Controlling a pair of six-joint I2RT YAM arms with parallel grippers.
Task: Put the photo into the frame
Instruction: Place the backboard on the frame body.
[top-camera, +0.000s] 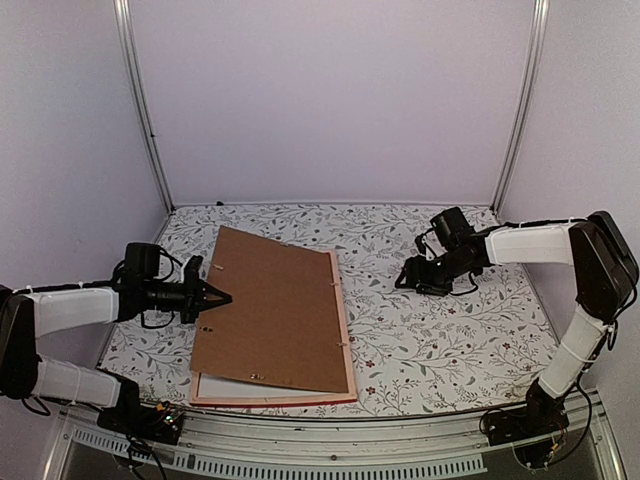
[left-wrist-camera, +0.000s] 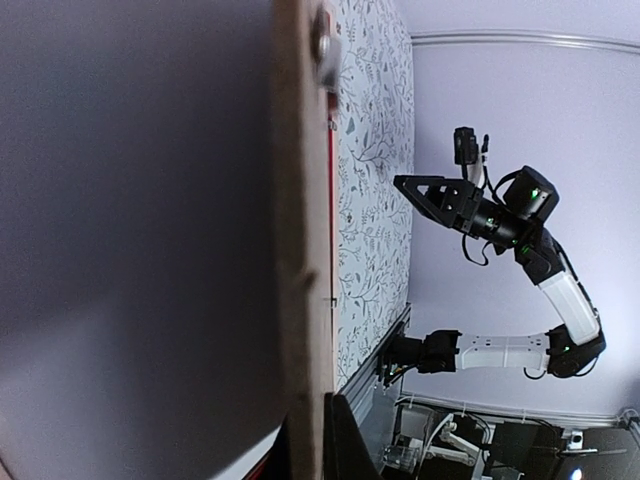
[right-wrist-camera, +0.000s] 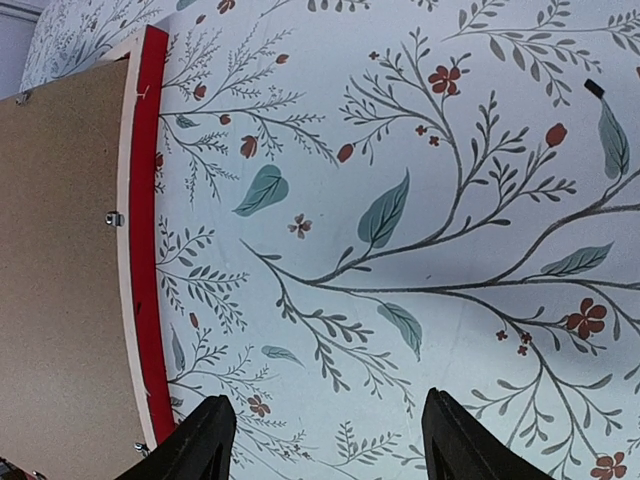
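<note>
**Board askew over frame, photo hidden**

Top view: a brown board (top-camera: 275, 310) is held tilted over the frame (top-camera: 346, 335), which sits back-up on the flowered worktop (top-camera: 450, 340). A white sheet (top-camera: 222, 386) peeks from under the board's near edge. It may be the photo's back, but the printed face shows nowhere. The left tool (top-camera: 215, 297) sits at the board's left edge with its fingers drawn to a point. They pinch the board. The right tool (top-camera: 412, 277) hovers well apart, to the right.

Left wrist view: the board's edge (left-wrist-camera: 298, 250) fills the middle as a blur, with a red sliver of frame (left-wrist-camera: 331, 200) beside it.

Right wrist view: the right tool (right-wrist-camera: 330, 440) is spread and holds nothing. The frame's red rail (right-wrist-camera: 150, 250) and the board (right-wrist-camera: 60, 250) lie far left.

Risks: pulling on the skewed board from one edge could drag the frame or shift the sheet beneath it. With no hand steadying the far side, the stack may slide or the sheet may crease.
</note>
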